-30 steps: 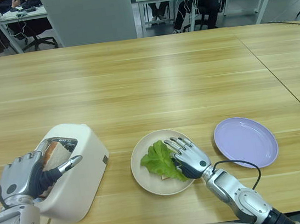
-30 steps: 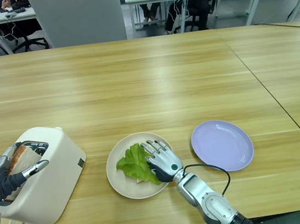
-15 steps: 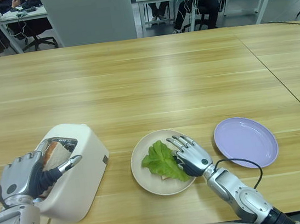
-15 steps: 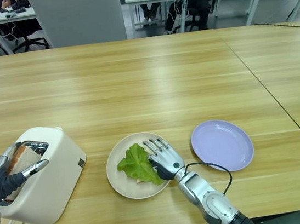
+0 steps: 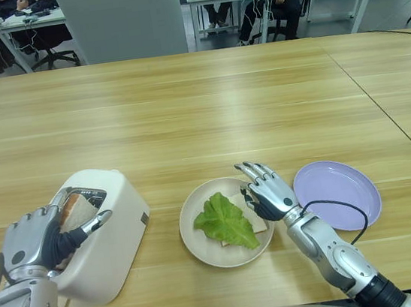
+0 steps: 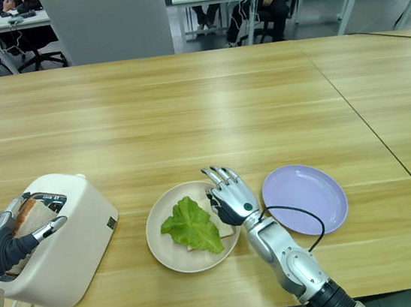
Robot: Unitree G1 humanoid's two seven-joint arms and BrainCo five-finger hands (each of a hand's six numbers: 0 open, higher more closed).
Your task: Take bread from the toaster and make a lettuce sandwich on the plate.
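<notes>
Lifted off the lettuce leaf [image 5: 226, 222] since a second ago, the right robot hand [image 5: 270, 194] has drawn back toward 2 o'clock of the cream plate [image 5: 193, 240], while the left one has not budged

From the left eye view, that right robot hand hovers over the plate's rim with fingers spread and nothing in them. My guess is it let go so the leaf could settle. The leaf lies across the middle of the plate, and a pale bottom slice [image 5: 257, 220] peeks out from under it at 3 o'clock. So the sandwich looks half built, with bread and lettuce down and no top on yet. An empty purple plate [image 5: 337, 194] sits just beside the cream one at 3 o'clock. At 9 o'clock on the tabletop [image 5: 200, 109] stands the white toaster [image 5: 103, 239]. The left robot hand [image 5: 35, 240] is curled around the toast slice [image 5: 73, 212] standing in its slot, not yet pinching it

From the right eye view, the right robot hand [image 6: 230, 196] stands clear of the leaf, its fingertips pointing to 12 o'clock. That leaves room above the plate for the second slice to come in from the toaster side. The left robot hand [image 6: 1, 245] is open around the toast near its top edge, and the bread is not yet out of the slot
</notes>
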